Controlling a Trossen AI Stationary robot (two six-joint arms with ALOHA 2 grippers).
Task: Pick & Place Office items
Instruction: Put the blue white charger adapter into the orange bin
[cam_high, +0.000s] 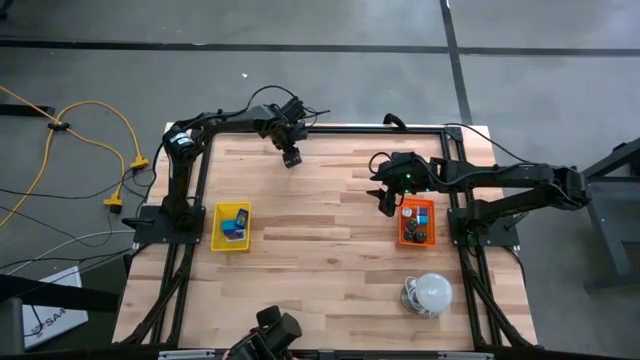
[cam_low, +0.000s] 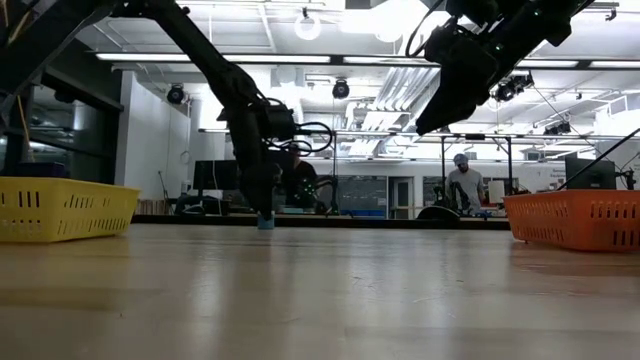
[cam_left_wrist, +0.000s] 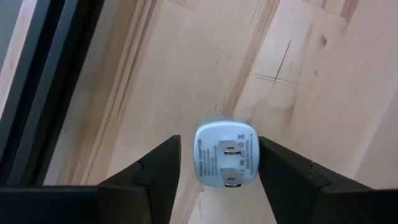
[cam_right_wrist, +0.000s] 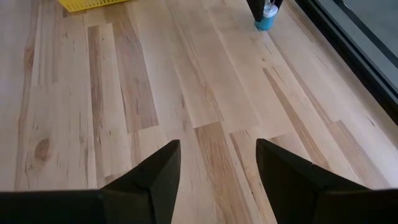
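Observation:
A small white and pale-blue plug adapter (cam_left_wrist: 225, 158) stands on the wood near the table's far edge, its two metal prongs facing up; it also shows in the low view (cam_low: 265, 222) and the right wrist view (cam_right_wrist: 266, 22). My left gripper (cam_left_wrist: 219, 142) (cam_high: 290, 157) is lowered over it, open, one finger on either side. Whether either finger touches the adapter I cannot tell. My right gripper (cam_high: 387, 205) (cam_right_wrist: 217, 146) hangs open and empty above bare wood, just left of the orange tray (cam_high: 403, 236). Small pieces (cam_high: 418, 220) lie in that tray.
A yellow tray (cam_high: 218, 228) with blue pieces sits at the table's left side, in front of the left arm's base. A white dome with a coiled cable (cam_high: 434, 292) lies near the right near corner. Black frame rails run along the table's edges. The middle of the table is bare wood.

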